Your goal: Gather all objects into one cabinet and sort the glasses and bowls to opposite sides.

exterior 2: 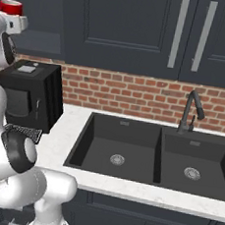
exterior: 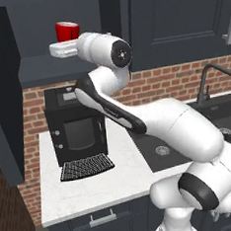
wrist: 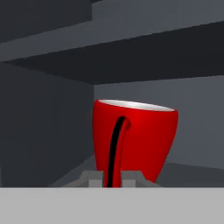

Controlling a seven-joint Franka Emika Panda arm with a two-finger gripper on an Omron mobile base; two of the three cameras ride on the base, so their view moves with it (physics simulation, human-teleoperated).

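At the red mug's (wrist: pixel 135 140) handle, inside the open wall cabinet (exterior: pixel 49 69), the gripper (wrist: pixel 111 180) is clamped: the hand view shows its two grey fingertips (wrist: pixel 92 178) pinched on the lower end of the dark-edged handle loop, with the mug body upright just beyond them. From the left base view the mug sits at the end of the white hand, level with the cabinet's lower shelf and about midway between its side walls; whether the mug's base rests on that shelf or hangs just above it cannot be told.

Outward from the mug, the cabinet's upper shelf runs overhead and a side wall stands on one side. Below the mug, on the white counter (exterior: pixel 94 188), stands a black coffee machine (exterior: pixel 76 126), and farther right of it a dark double sink (exterior 2: pixel 149 153).

Judged risks: a grip on a thin handle alone lets the mug pivot, so a quick move could swing it against the side wall. A release made above the shelf could tip it. A slip outside the cabinet would drop it onto the coffee machine.
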